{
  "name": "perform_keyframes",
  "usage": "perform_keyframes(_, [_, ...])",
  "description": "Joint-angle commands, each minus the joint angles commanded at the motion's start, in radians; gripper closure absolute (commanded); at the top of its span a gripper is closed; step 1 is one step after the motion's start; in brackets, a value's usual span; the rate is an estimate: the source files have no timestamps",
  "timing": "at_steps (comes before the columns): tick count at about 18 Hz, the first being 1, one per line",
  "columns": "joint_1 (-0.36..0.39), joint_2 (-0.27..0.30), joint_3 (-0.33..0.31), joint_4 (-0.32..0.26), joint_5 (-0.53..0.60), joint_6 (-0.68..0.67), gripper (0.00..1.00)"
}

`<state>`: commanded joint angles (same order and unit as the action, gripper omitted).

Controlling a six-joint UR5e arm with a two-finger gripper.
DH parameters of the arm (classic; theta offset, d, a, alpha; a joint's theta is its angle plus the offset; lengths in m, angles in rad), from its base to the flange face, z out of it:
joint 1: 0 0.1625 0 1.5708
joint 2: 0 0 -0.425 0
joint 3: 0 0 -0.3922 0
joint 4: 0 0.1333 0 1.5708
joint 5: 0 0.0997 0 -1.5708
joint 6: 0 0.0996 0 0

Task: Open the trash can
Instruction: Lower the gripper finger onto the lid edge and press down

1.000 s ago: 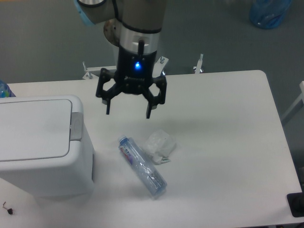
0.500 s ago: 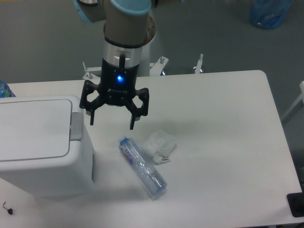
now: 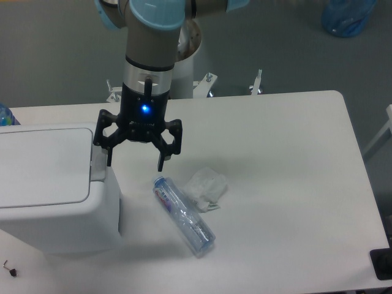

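Camera view from above and in front: the trash can (image 3: pixel 52 190) is a large white boxy bin with rounded corners, sitting at the near left of the table (image 3: pixel 294 184) and cut off by the left edge. Its flat white lid (image 3: pixel 43 165) lies shut, with a grey push tab (image 3: pixel 98 164) along its right edge.

On the white table, right of the bin, lie a clear bottle (image 3: pixel 184 215) and a crumpled clear wrapper (image 3: pixel 207 185) just beside it. Beyond the far edge is grey floor, with a blue bag (image 3: pixel 346 15) at the far right.

The gripper (image 3: pixel 135 158) points down with its black fingers spread wide — holding nothing; its left finger (image 3: pixel 108 153) hangs over the push tab, contact unclear
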<state>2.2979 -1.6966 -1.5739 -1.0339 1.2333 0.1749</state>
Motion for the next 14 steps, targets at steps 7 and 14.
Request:
perform_keyframes(7, [-0.018, -0.006, -0.002, 0.0, 0.002, -0.005, 0.0])
perform_keyframes(14, [-0.018, -0.008, -0.002, 0.0, 0.002, -0.002, 0.0])
